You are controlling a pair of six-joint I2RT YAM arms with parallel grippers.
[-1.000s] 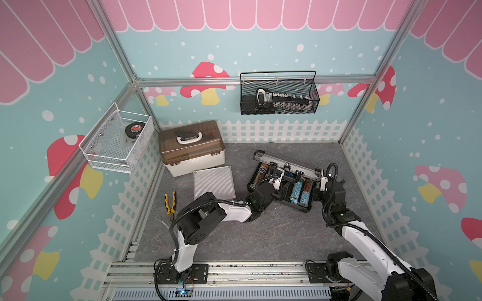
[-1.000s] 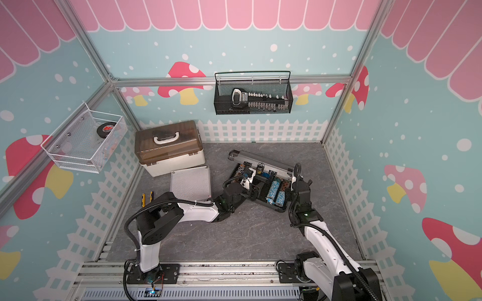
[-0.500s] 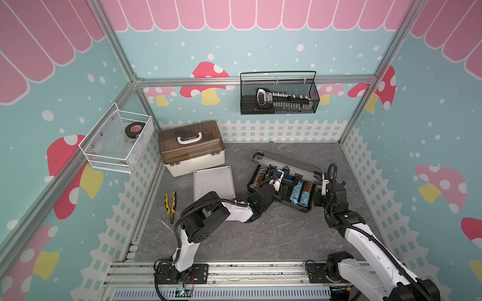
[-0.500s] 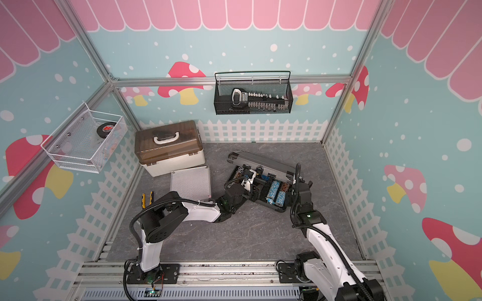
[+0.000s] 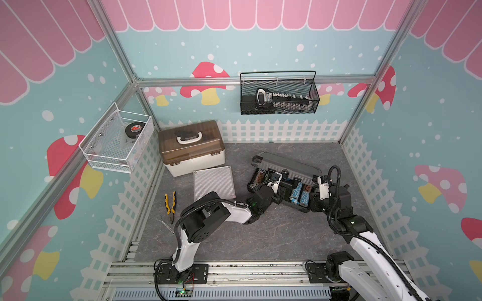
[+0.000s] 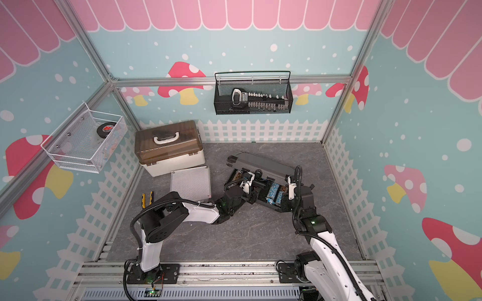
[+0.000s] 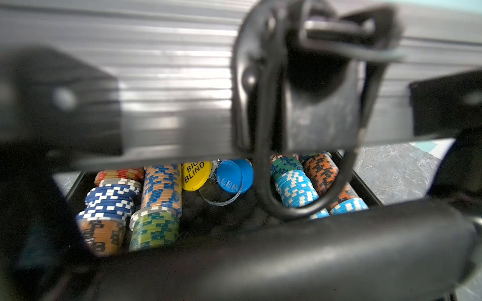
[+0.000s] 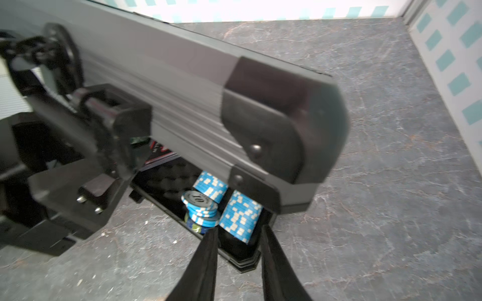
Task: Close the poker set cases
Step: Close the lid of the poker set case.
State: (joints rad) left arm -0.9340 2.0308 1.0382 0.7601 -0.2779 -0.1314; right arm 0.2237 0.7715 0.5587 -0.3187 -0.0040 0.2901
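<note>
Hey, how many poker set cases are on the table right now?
2. The small silver case lies flat in front of the cream box; the larger dark grey case sits to its right, half open, chips showing.

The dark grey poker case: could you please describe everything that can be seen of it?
The dark grey case is ribbed, metal-looking, with black corner caps and a black handle hanging from its lid. It lies on the grey floor, lid partly raised over a black-lined base of poker chips. The left gripper is at the lid's front edge; the right gripper is at a base corner, jaws apart.
</note>
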